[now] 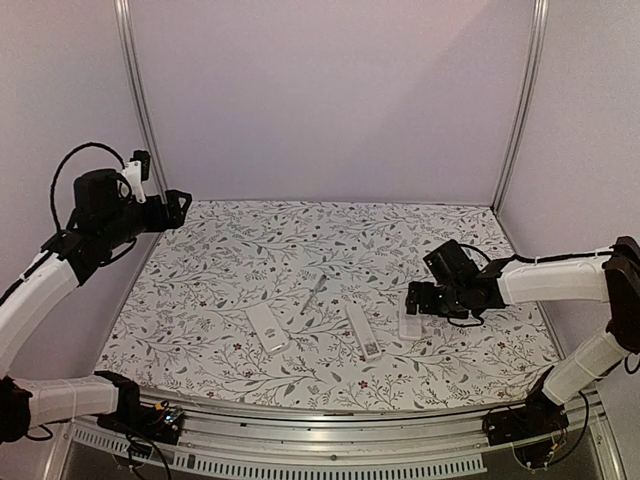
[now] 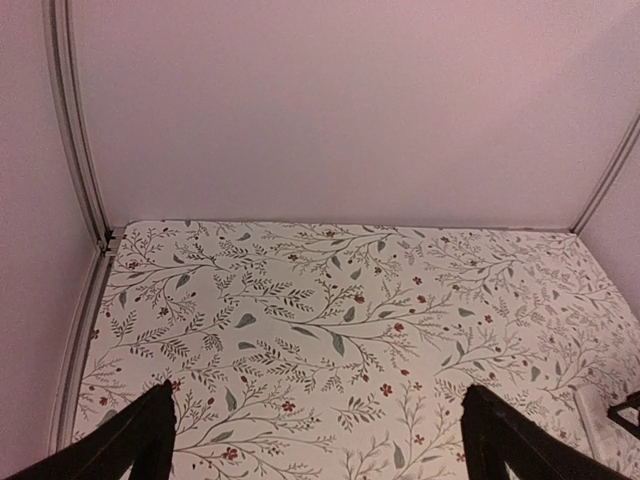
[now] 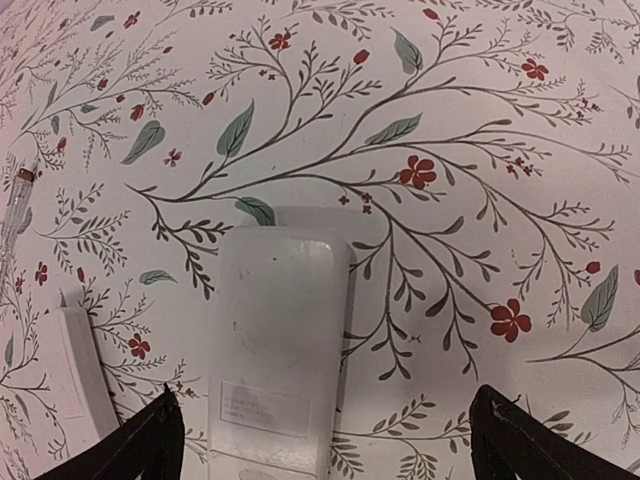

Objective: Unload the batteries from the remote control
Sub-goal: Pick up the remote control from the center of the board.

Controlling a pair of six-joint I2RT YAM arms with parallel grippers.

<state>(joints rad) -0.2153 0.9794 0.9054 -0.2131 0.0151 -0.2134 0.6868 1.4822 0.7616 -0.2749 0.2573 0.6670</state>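
Observation:
Three white remotes lie on the floral cloth: one on the left (image 1: pixel 267 328), one in the middle (image 1: pixel 364 332), one on the right (image 1: pixel 411 322). My right gripper (image 1: pixel 413 302) hovers open just above the right remote. In the right wrist view that remote (image 3: pixel 280 345) lies back side up with a pale label, its cover shut, between my open right gripper's (image 3: pixel 325 405) fingers. No batteries show in any view. My left gripper (image 1: pixel 178 207) is raised at the far left, open and empty, as the left wrist view (image 2: pixel 325 440) shows.
A thin grey pen-like tool (image 1: pixel 313 294) lies between the left and middle remotes; its tip shows in the right wrist view (image 3: pixel 12 215). The middle remote's edge (image 3: pixel 70 385) lies left of my right gripper. Metal posts (image 1: pixel 135 100) stand at the back corners.

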